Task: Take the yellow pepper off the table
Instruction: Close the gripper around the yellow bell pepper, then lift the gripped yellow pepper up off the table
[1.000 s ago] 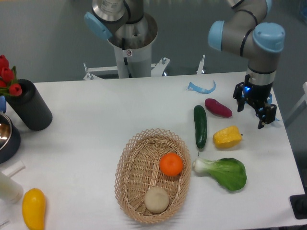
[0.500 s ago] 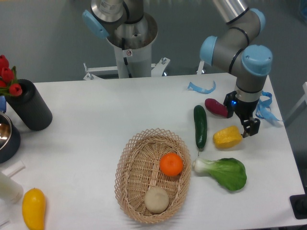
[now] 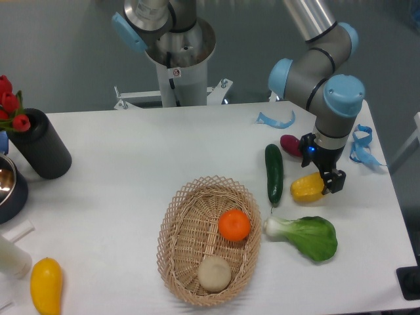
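Since the earlier frames the gripper (image 3: pixel 323 176) has been shifted left and down, from beside the counter's right edge to directly over the yellow pepper (image 3: pixel 306 188). The pepper is seen lying on the white counter (image 3: pixel 131 157), right of the green cucumber (image 3: pixel 273 172) and above the bok choy (image 3: pixel 307 236); its right end is covered by the fingers (image 3: pixel 335 182). The fingers are spread, not pressed onto the pepper. A purple vegetable (image 3: pixel 289 144) is partly hidden behind the wrist. A wicker basket (image 3: pixel 177 243) holding an orange (image 3: pixel 234 225) is placed mid-counter. A black cylinder (image 3: pixel 41 144) is stood at the left edge. Grey floor is seen behind.
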